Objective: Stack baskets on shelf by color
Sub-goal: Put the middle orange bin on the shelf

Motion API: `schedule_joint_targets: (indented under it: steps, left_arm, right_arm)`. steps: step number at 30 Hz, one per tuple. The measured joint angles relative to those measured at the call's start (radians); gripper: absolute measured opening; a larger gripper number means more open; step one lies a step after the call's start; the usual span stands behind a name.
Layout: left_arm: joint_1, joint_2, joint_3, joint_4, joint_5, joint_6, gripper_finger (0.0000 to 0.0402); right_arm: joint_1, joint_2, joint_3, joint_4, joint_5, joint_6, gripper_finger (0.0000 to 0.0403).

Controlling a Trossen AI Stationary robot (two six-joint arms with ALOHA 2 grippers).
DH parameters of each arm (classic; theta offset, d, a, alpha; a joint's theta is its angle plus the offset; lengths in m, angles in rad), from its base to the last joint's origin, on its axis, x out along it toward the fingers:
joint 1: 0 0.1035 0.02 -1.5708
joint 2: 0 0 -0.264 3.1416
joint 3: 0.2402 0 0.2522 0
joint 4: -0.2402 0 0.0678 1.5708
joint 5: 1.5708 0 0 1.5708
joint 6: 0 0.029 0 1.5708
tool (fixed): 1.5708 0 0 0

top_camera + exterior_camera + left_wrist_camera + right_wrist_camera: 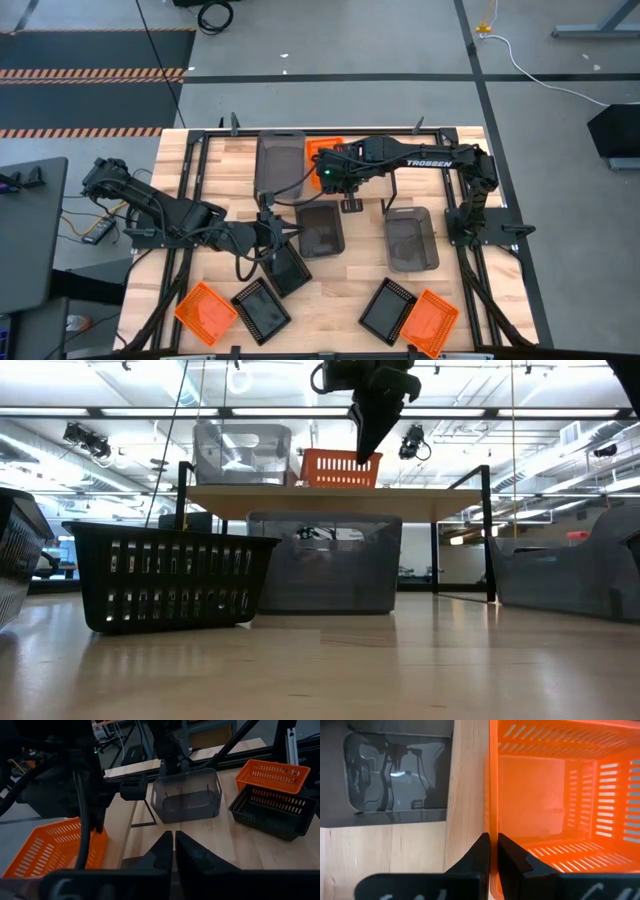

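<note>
Arm hides part of orange basket (pixel 318 151) on shelf (pixel 420 147).

Orange basket (pixel 570 795) of slotted plastic, grey basket (pixel 395 770) apparently glossy smooth plastic, shelf (pixel 465 780) of pale matt wood

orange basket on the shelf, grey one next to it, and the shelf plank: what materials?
Orange basket: looks like moulded plastic, slightly glossy, with slotted mesh walls. Grey basket: probably smooth, solid, semi-translucent plastic; its floor mirrors the arm above. Shelf plank: light wood or a wood-look laminate, matte, with faint grain lines; legs look like thin black metal.
</note>
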Motion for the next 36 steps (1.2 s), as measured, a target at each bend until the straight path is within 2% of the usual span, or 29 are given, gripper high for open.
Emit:
schedule_joint_targets:
  steps: [8,17,26,36]
  left_arm:
    - [0.0,0.0,0.0,0.0,0.0,0.0,0.0031]
    - [0.0,0.0,0.0,0.0,0.0,0.0,0.0023]
    - [0.0,0.0,0.0,0.0,0.0,0.0,0.0034]
    - [0.0,0.0,0.0,0.0,0.0,0.0,0.0026]
  right_arm:
    - [0.0,0.0,0.0,0.002,0.0,0.031,0.0028]
    - [-0.001,0.0,0.0,-0.01,0.017,0.192,0.0028]
    - [0.018,0.0,0.0,-0.013,-0.006,0.161,0.0027]
    - [0.037,0.0,0.0,-0.023,-0.007,0.157,0.0029]
